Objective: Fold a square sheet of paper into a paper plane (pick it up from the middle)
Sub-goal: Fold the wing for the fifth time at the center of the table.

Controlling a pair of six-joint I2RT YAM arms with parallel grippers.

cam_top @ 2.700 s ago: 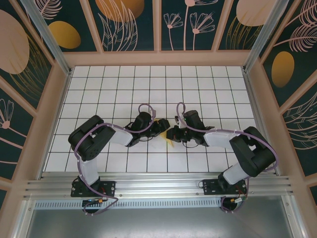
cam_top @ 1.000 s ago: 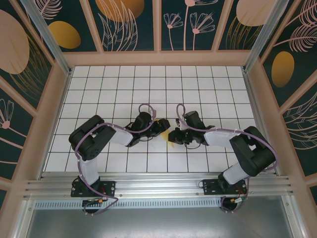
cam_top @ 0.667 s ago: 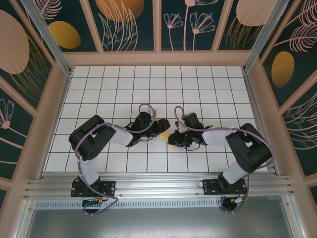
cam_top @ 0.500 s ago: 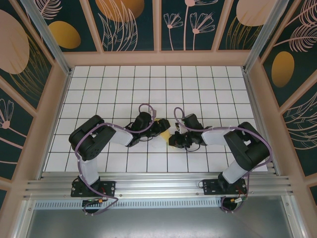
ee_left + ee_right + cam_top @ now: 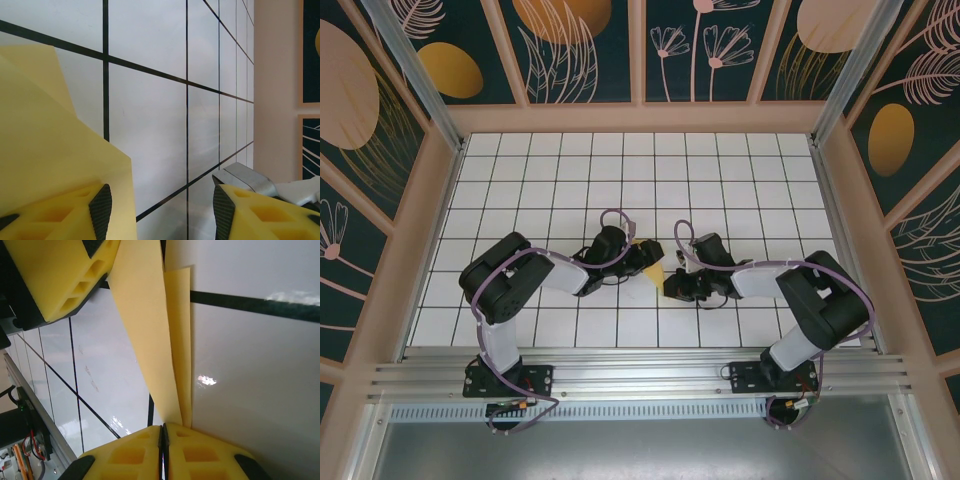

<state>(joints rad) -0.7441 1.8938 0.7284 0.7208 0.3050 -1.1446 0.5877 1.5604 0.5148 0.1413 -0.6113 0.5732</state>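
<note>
The square sheet of paper (image 5: pixel 653 270) is yellow and folded into layers, and it lies on the white grid table between my two grippers. In the left wrist view the sheet of paper (image 5: pixel 50 140) lies under my left finger. My left gripper (image 5: pixel 161 212) is open, with bare table between its pads. It sits over the upper part of the sheet in the top view (image 5: pixel 645 262). My right gripper (image 5: pixel 163 427) is shut, its tips against the narrow end of two paper layers (image 5: pixel 150 340). No paper enters the seam between its fingers. The paper plane being made is in view.
The white grid table (image 5: pixel 720 180) is walled by a wooden frame (image 5: pixel 640 118) at the back and sides. A metal rail (image 5: pixel 640 375) runs along the near edge by the arm bases. The left gripper's yellow finger (image 5: pixel 50 275) stands close above the paper.
My right gripper has slid a little toward the near edge along the paper, and its arm has swung. The left arm and its open jaws have stayed still.
</note>
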